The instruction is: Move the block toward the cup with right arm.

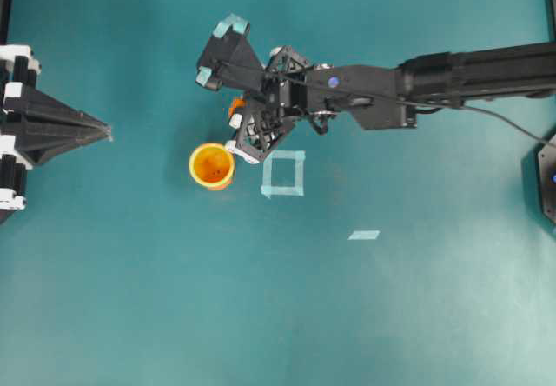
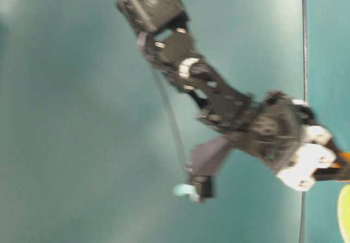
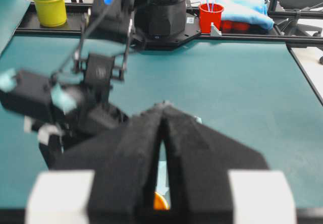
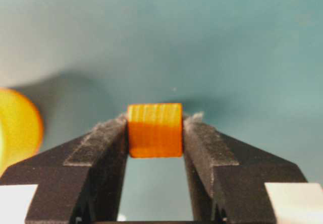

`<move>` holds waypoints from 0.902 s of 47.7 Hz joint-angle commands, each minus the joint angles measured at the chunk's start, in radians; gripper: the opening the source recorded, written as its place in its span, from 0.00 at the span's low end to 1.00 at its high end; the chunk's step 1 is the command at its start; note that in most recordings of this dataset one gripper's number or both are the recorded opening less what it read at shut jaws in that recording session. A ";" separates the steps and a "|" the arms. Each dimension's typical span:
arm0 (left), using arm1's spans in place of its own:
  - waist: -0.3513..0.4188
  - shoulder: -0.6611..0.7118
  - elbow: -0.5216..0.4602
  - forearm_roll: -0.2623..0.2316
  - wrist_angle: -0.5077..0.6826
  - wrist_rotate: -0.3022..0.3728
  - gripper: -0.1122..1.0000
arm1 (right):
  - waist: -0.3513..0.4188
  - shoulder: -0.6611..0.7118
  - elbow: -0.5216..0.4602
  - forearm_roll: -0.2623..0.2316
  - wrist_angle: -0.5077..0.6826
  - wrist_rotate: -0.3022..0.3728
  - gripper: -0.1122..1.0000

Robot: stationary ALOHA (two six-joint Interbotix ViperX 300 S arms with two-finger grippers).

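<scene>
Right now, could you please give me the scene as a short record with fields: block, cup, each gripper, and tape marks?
block: small orange cube, between the right gripper's two pads, both touching its sides
cup: yellow-orange, upright, left of the tape square
right gripper: shut on the block, above the cup in the overhead view
left gripper: shut, at the left edge, apart from everything
tape square: pale-blue outline, nothing inside it
tape strip: small pale piece, lower right of the square
surface: teal table
</scene>
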 commanded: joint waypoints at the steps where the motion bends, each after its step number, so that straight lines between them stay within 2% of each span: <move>1: 0.000 0.008 -0.028 0.003 -0.005 0.002 0.10 | 0.011 -0.089 -0.009 0.002 0.015 0.000 0.45; 15: 0.000 0.009 -0.028 0.003 -0.006 0.006 0.10 | 0.060 -0.187 -0.017 0.006 0.044 0.002 0.45; 28: 0.000 0.009 -0.028 0.002 -0.005 0.006 0.10 | 0.115 -0.186 -0.054 0.011 0.038 0.002 0.45; 43: 0.000 0.009 -0.029 0.002 -0.005 0.006 0.10 | 0.126 -0.161 -0.101 0.011 0.037 0.002 0.45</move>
